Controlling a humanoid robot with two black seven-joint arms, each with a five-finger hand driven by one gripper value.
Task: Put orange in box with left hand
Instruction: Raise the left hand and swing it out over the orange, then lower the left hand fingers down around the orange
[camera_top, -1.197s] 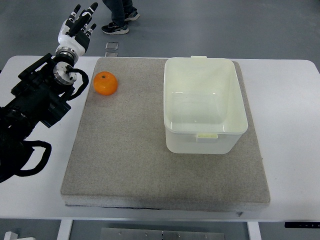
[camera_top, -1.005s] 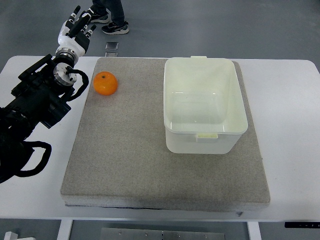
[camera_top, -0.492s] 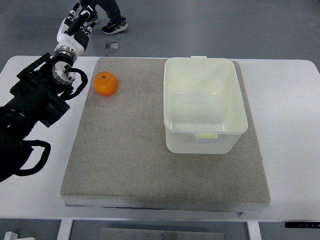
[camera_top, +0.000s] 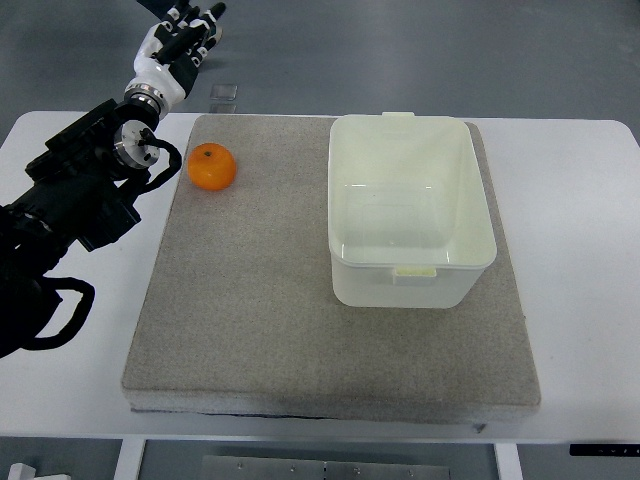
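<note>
Beyond the mat's far-left corner, left hand (camera_top: 178, 45) open, fingertips cropped; orange (camera_top: 212, 167) apart, ungrasped.

surface: white table (camera_top: 575, 200) | directly on it: grey mat (camera_top: 250, 320), edges apparently inside the tabletop

A white table (camera_top: 570, 250) fills most of the view, rounded at its far corners, with a grey felt mat (camera_top: 250, 320) spread across its middle. Beyond the far edge runs a smooth grey floor (camera_top: 420, 50), evenly lit, with a small clear square object (camera_top: 224, 93) lying on it.
</note>
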